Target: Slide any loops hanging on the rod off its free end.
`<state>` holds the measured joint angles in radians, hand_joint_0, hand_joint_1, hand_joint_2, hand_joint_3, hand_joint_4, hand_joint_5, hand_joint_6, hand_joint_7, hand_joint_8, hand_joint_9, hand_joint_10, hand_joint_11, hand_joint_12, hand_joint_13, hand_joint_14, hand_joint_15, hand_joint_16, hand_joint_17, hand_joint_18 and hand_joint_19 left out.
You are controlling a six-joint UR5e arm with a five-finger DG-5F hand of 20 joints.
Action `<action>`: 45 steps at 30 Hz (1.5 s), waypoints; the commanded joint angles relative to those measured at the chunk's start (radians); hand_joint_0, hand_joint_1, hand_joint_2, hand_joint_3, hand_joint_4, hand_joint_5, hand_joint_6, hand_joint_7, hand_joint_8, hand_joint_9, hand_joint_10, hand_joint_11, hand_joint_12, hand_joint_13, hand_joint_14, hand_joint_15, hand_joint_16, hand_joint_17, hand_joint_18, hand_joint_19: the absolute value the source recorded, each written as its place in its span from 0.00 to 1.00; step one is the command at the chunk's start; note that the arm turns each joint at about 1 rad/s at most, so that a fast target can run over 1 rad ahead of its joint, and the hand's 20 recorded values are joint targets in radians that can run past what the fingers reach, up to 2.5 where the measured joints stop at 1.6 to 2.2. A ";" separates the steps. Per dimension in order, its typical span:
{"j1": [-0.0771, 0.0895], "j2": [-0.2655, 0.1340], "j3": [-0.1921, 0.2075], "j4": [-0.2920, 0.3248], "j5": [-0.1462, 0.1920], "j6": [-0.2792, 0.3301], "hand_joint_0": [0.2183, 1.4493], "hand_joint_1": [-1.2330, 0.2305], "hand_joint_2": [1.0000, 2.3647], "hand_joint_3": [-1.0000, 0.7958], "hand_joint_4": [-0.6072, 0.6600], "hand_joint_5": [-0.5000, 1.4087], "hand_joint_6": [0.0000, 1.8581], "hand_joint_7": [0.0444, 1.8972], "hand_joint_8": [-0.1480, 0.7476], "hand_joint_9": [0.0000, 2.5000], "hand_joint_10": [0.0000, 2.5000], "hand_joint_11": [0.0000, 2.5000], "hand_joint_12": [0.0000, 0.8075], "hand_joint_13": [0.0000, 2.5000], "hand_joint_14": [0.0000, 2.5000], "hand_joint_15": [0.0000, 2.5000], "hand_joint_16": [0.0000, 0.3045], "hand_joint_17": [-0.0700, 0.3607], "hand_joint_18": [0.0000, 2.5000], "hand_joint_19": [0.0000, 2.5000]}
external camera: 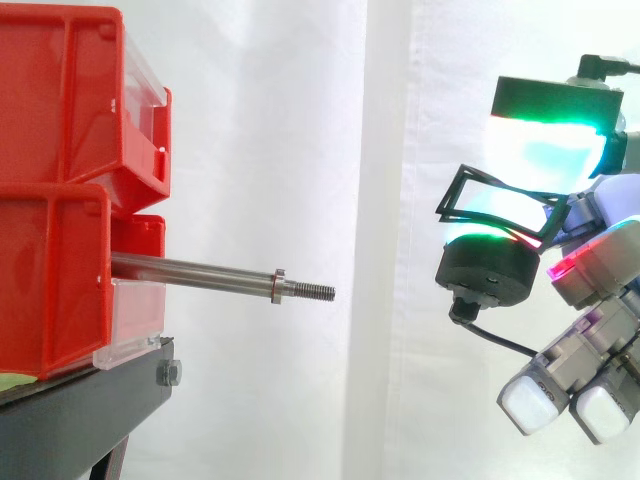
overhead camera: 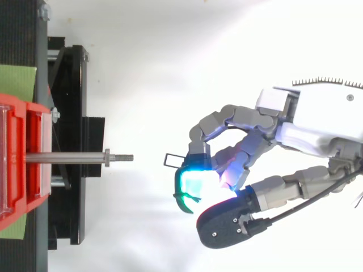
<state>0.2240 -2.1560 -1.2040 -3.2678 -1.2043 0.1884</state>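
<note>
A bare steel rod point(external camera: 200, 272) sticks out level from the red bins toward the right. It has a small nut point(external camera: 277, 285) and a threaded free end point(external camera: 315, 291), and nothing hangs on it. The same rod point(overhead camera: 68, 157) lies across the top view. My hand point(external camera: 590, 270) is well to the right of the rod's tip and slightly above it. Its glowing fingertips point(overhead camera: 195, 184) are curled and pinch a thin black loop point(external camera: 451, 190). A corner of the loop point(overhead camera: 165, 160) pokes out toward the rod, a clear gap away from the tip.
Two stacked red bins point(external camera: 60, 200) sit on a black stand point(external camera: 80, 420) at the left. A green pad point(overhead camera: 17, 82) lies under the bins. A white curtain hangs behind, with open space between rod tip and hand.
</note>
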 commanded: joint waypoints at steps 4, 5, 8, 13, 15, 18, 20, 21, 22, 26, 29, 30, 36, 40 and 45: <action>-0.002 -0.001 0.000 0.005 0.003 -0.078 0.32 0.30 0.01 0.36 0.44 0.21 0.49 0.53 0.45 0.47 0.01 0.36 0.42 0.29 0.01 0.13 0.15 0.41 0.31 0.15; -0.002 -0.001 -0.002 0.007 0.003 -0.087 0.30 0.32 0.01 0.34 0.45 0.21 0.48 0.53 0.45 0.46 0.01 0.34 0.43 0.29 0.01 0.13 0.15 0.41 0.30 0.15; -0.005 -0.001 -0.003 0.019 0.003 -0.168 0.29 0.33 0.01 0.34 0.45 0.21 0.48 0.52 0.44 0.45 0.01 0.31 0.43 0.28 0.01 0.13 0.16 0.41 0.30 0.16; -0.009 -0.001 -0.017 0.071 -0.001 -0.297 0.28 0.34 0.01 0.39 0.46 0.22 0.47 0.53 0.44 0.44 0.01 0.26 0.43 0.27 0.00 0.12 0.16 0.42 0.30 0.16; -0.011 -0.001 -0.017 0.083 -0.001 -0.317 0.27 0.35 0.01 0.40 0.46 0.22 0.46 0.53 0.44 0.44 0.01 0.25 0.43 0.27 0.00 0.12 0.16 0.42 0.30 0.17; -0.011 -0.001 -0.017 0.086 -0.001 -0.319 0.27 0.35 0.01 0.41 0.47 0.23 0.46 0.53 0.45 0.44 0.01 0.23 0.45 0.28 0.00 0.11 0.17 0.44 0.31 0.16; -0.011 -0.001 -0.017 0.088 -0.001 -0.322 0.27 0.38 0.01 0.42 0.49 0.23 0.45 0.53 0.45 0.44 0.01 0.22 0.46 0.28 0.00 0.11 0.18 0.45 0.31 0.16; -0.011 -0.001 -0.017 0.088 -0.001 -0.322 0.27 0.40 0.01 0.43 0.49 0.23 0.45 0.52 0.45 0.44 0.01 0.23 0.46 0.28 0.00 0.11 0.18 0.45 0.31 0.16; -0.011 -0.001 -0.017 0.088 -0.001 -0.322 0.27 0.42 0.01 0.43 0.50 0.23 0.45 0.52 0.45 0.44 0.01 0.23 0.45 0.27 0.01 0.12 0.18 0.44 0.30 0.16; -0.011 -0.001 -0.017 0.088 0.000 -0.322 0.27 0.40 0.01 0.44 0.51 0.23 0.45 0.60 0.47 0.44 0.01 0.26 0.46 0.27 0.00 0.12 0.17 0.44 0.30 0.16; -0.011 -0.001 -0.017 0.088 0.003 -0.322 0.28 0.30 0.01 0.50 0.52 0.22 0.48 0.57 0.50 0.44 0.01 0.29 0.47 0.28 0.00 0.12 0.18 0.45 0.32 0.14; -0.011 -0.001 -0.017 0.088 0.005 -0.322 0.29 0.29 0.01 0.50 0.52 0.22 0.48 0.58 0.49 0.44 0.01 0.29 0.47 0.28 0.00 0.12 0.18 0.45 0.32 0.14; -0.002 0.001 -0.017 0.083 0.008 -0.280 0.31 0.26 0.01 0.51 0.52 0.21 0.49 0.56 0.49 0.44 0.01 0.30 0.46 0.28 0.00 0.12 0.18 0.45 0.32 0.14; 0.001 -0.001 -0.017 0.080 0.008 -0.260 0.30 0.27 0.01 0.50 0.51 0.21 0.49 0.54 0.48 0.44 0.01 0.30 0.45 0.28 0.00 0.12 0.17 0.44 0.32 0.14; 0.001 0.001 -0.017 0.079 0.008 -0.259 0.31 0.25 0.01 0.55 0.46 0.22 0.48 0.58 0.49 0.45 0.01 0.30 0.47 0.29 0.00 0.12 0.18 0.46 0.33 0.13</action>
<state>0.2250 -2.1563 -1.2210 -3.1886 -1.1965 -0.0732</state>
